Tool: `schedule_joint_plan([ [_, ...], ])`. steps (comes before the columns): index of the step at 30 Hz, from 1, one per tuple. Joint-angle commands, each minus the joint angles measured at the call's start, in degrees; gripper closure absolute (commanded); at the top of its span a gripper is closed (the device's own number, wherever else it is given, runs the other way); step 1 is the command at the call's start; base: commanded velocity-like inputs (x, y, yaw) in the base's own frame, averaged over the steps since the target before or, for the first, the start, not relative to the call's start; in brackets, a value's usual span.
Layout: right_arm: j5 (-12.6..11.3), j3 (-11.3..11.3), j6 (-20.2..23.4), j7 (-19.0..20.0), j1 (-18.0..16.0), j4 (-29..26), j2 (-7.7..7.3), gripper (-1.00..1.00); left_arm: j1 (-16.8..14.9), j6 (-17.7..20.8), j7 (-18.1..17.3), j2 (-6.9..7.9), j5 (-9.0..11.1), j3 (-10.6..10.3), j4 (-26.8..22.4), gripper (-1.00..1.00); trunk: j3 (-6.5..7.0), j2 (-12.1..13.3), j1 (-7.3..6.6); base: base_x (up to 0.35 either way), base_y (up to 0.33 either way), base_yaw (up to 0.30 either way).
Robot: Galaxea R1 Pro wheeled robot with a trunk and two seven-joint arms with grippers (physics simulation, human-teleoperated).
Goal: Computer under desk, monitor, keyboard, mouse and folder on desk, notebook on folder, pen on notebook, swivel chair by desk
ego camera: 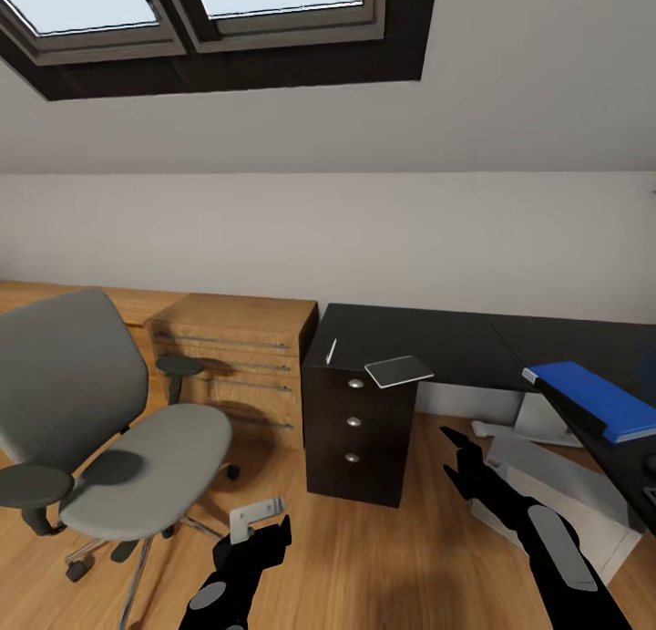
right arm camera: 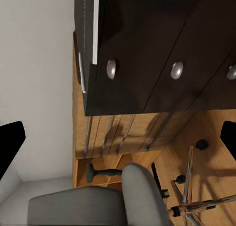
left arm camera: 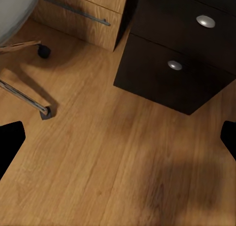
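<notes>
Sloped white walls and a skylight close in over the wood floor (ego camera: pixel 383 539) ahead of me. On the black worktop (ego camera: pixel 456 338) the notebook (ego camera: pixel 398 370) overhangs the front edge above the three-drawer pedestal (ego camera: pixel 357 429), and the blue folder (ego camera: pixel 592 400) lies on the wing to my right. I see the swivel chair (ego camera: pixel 109 429) standing apart at left, beside the wooden cabinet (ego camera: pixel 237 356). Both end effectors, left (ego camera: pixel 264 534) and right (ego camera: pixel 458 457), hang low with fingers spread (holding nothing). A grey computer case (ego camera: pixel 556 493) lies under the worktop.
</notes>
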Motion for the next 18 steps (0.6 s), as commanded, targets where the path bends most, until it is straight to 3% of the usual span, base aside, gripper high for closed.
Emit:
schedule_joint_plan([
  [1, 0.0, -0.1, 0.4, 0.4, 0.0, -0.1, 0.0, -1.0, -0.1, 0.2, 0.4, 0.05, 0.2, -0.1, -0.1, -1.0, -0.24, -0.4, 0.22, 0.0, 0.0, 0.0],
  [12, 0.6, 0.1, 0.5, 5.9, 0.0, -0.4, -0.12, -1.0, -0.1, 0.2, 0.4, 0.05, 0.2, -0.1, 0.0, -1.0, -2.22, -4.9, 2.64, 0.0, 0.0, 0.0],
  [18, 0.7, 0.2, 0.5, 6.3, 0.0, -0.3, -0.13, -1.0, -0.1, 0.2, 0.4, 0.05, 0.2, -0.2, 0.1, -1.0, -3.3, -7.3, 3.96, 0.0, 0.0, 0.0],
])
